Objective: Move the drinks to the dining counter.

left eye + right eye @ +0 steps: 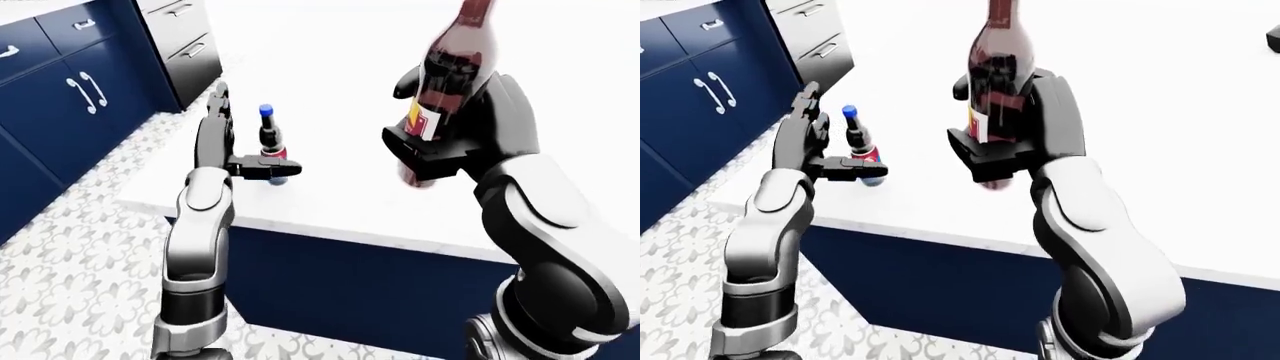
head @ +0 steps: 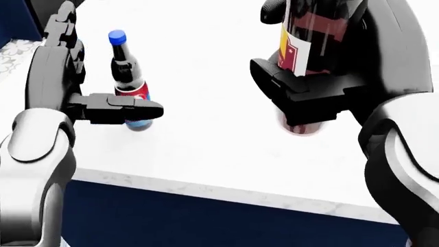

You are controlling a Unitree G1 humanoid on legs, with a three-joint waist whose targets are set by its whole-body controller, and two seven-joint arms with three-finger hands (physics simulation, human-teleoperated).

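A small soda bottle (image 2: 129, 85) with a blue cap and red label stands upright on the white counter (image 2: 206, 159), near its left end. My left hand (image 2: 103, 67) is open just left of it. The fingers (image 2: 60, 31) point up away from the bottle and the thumb (image 2: 120, 109) reaches across in front of its base. My right hand (image 1: 440, 131) is shut on a dark wine bottle (image 1: 452, 64) with a yellow and red label. That bottle is about upright, its base (image 2: 302, 126) low over the counter; whether it touches I cannot tell.
The counter's near edge (image 2: 220, 193) runs across the bottom of the head view, with a navy panel below. Navy cabinets (image 1: 60, 97) stand at the left across a patterned tile floor (image 1: 70, 277). A dark object (image 1: 1272, 39) shows at the right-eye view's far right.
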